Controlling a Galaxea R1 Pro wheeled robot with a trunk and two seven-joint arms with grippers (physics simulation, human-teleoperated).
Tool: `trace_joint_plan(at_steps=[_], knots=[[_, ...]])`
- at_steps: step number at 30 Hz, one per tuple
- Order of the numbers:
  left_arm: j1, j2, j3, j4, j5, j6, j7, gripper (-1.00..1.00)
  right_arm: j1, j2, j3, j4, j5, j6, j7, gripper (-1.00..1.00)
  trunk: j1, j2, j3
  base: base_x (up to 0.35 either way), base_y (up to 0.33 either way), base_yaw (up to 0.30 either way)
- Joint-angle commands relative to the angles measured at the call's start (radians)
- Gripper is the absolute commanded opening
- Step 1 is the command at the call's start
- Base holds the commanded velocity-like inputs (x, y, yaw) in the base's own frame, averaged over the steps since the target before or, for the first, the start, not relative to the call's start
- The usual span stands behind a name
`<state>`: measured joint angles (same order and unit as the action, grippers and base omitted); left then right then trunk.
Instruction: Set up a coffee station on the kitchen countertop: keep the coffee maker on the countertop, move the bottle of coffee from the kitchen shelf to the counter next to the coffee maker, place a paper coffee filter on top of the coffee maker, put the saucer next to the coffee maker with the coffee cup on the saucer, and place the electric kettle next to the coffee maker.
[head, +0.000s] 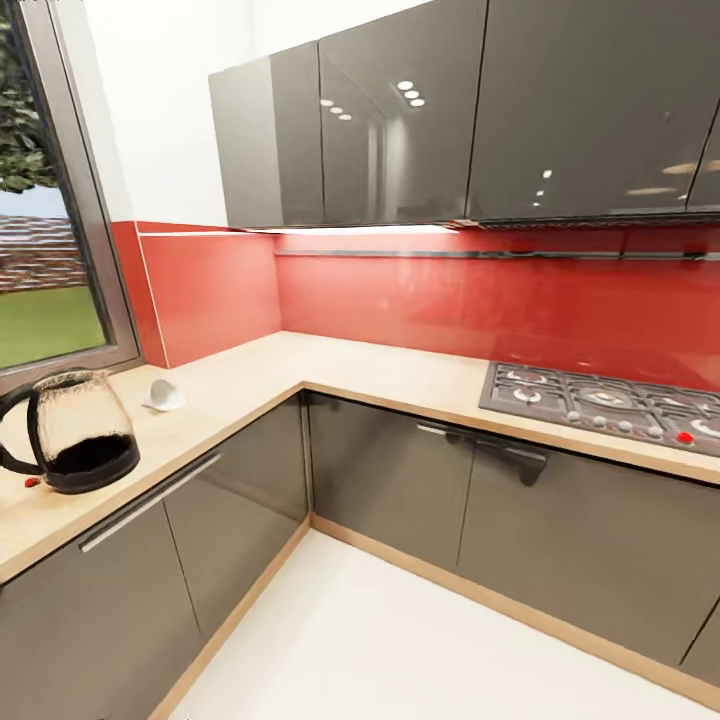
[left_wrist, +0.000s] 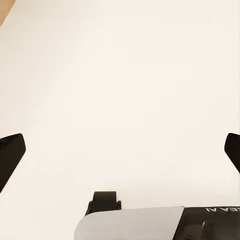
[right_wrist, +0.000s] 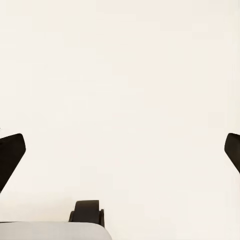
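Observation:
A glass electric kettle (head: 75, 430) with a black base and handle stands on the left run of the wooden countertop (head: 330, 365), below the window. Behind it a small white paper coffee filter (head: 163, 395) lies tipped on its side on the same counter. My left gripper (left_wrist: 121, 152) is open, its dark fingertips (left_wrist: 11, 152) far apart over pale floor, with nothing between them. My right gripper (right_wrist: 121, 150) is open too, over the same pale floor, and its fingertips (right_wrist: 11, 150) hold nothing.
The L-shaped counter wraps the corner under dark grey wall cabinets (head: 400, 110) and a red backsplash. A gas hob (head: 610, 400) is set into the right run. A tiny red item (head: 32, 482) lies by the kettle. White floor (head: 400, 650) spreads before the grey base cabinets.

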<state>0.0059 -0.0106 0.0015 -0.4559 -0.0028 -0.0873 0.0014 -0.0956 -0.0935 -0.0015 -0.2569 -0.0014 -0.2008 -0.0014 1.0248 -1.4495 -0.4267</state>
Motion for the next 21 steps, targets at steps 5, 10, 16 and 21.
trace_joint_plan(at_steps=[5, 10, 16, 21], knots=[[0.0, 0.0, 0.001, -0.001, 0.0, -0.002, 0.0, 1.0, 0.0, 0.0, 0.0, 0.001, 0.0, -0.003, 0.0, 1.0, 0.0, 0.0, -0.001, 0.047, -0.036, 0.261], [0.0, 0.0, 0.0, -0.001, 0.0, -0.002, -0.001, 1.0, 0.0, 0.0, 0.001, 0.001, 0.0, -0.003, 0.0, 1.0, 0.0, 0.0, -0.001, 0.014, -0.011, 0.268], [0.0, 0.0, 0.0, -0.001, 0.0, -0.001, 0.0, 1.0, 0.0, 0.0, 0.001, 0.001, 0.001, -0.003, 0.0, 1.0, 0.0, 0.0, -0.001, 0.063, -0.052, 0.178], [0.0, 0.0, 0.0, -0.001, 0.0, -0.001, 0.0, 1.0, 0.0, -0.001, 0.001, 0.001, 0.004, -0.003, 0.002, 1.0, 0.0, 0.0, -0.001, 0.202, -0.168, 0.033]])
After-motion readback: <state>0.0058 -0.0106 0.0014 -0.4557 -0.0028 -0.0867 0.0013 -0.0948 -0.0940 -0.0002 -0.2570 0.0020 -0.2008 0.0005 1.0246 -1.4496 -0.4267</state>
